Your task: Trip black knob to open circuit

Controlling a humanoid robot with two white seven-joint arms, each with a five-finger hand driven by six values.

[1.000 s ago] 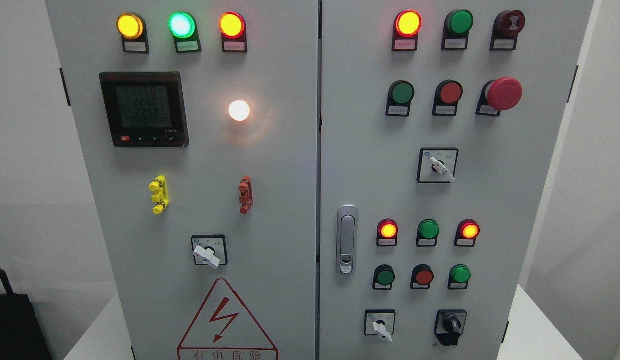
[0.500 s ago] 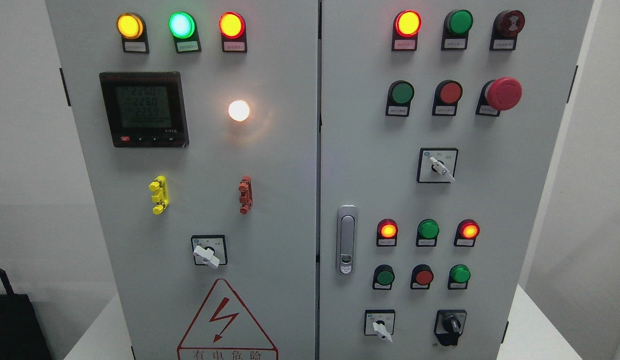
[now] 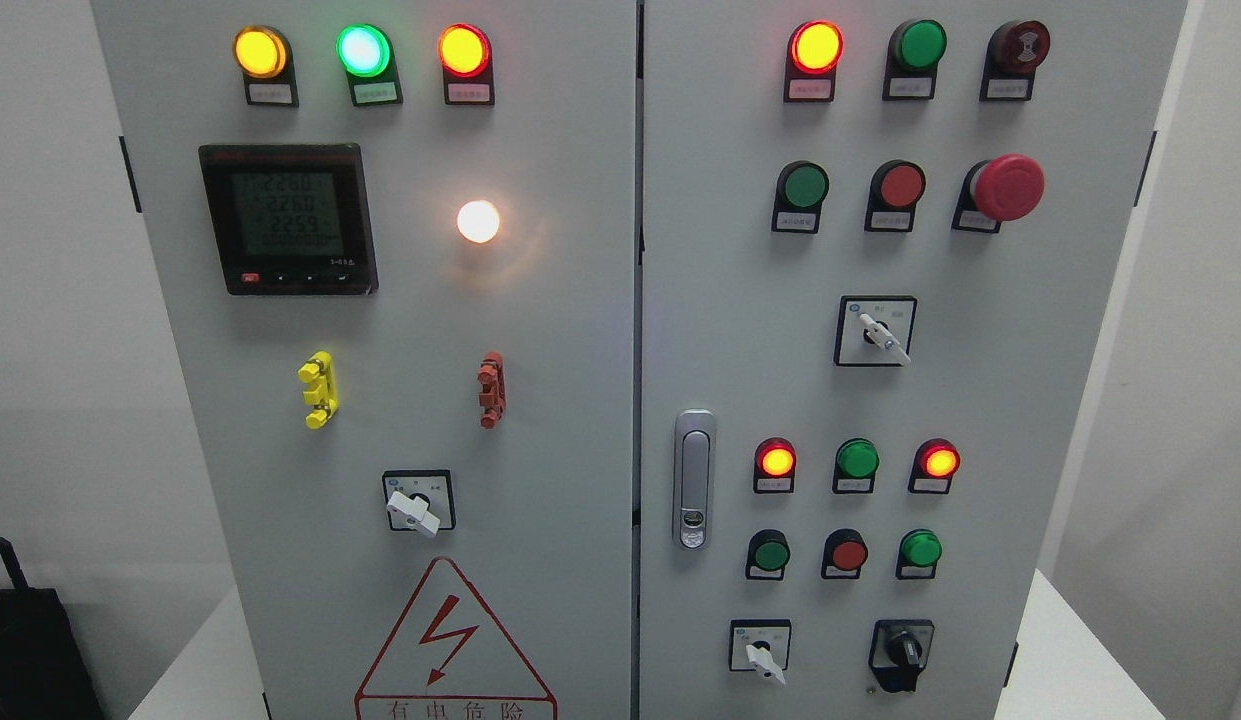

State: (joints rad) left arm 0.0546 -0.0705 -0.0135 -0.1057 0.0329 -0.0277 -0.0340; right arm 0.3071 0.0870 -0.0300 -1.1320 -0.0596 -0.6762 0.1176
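Here, front of a grey control cabinet (image 3: 580,330) w/ two doors, standing on a white table (image 3: 1065,650). Black knob (image 3: 902,652): lower right corner of the right door, on a black plate, just right of a white selector switch (image 3: 762,655). No robot hand in view, so neither one's state can be told. Right door, top edge: lit red lamp (image 3: 816,46), green lamp (image 3: 920,44), dark red buzzer (image 3: 1020,46); below these, a red mushroom button (image 3: 1006,187) near the right edge. Silver door handle (image 3: 694,478) sits at the right door's left edge, beside the seam. Left door: digital meter (image 3: 288,218) in the upper left, glowing white lamp (image 3: 478,221) to its right, yellow clip (image 3: 319,389) and red clip (image 3: 491,389) mid-door, warning triangle (image 3: 452,645) at the bottom edge. Dark object (image 3: 30,650) at the lower left, off the table.
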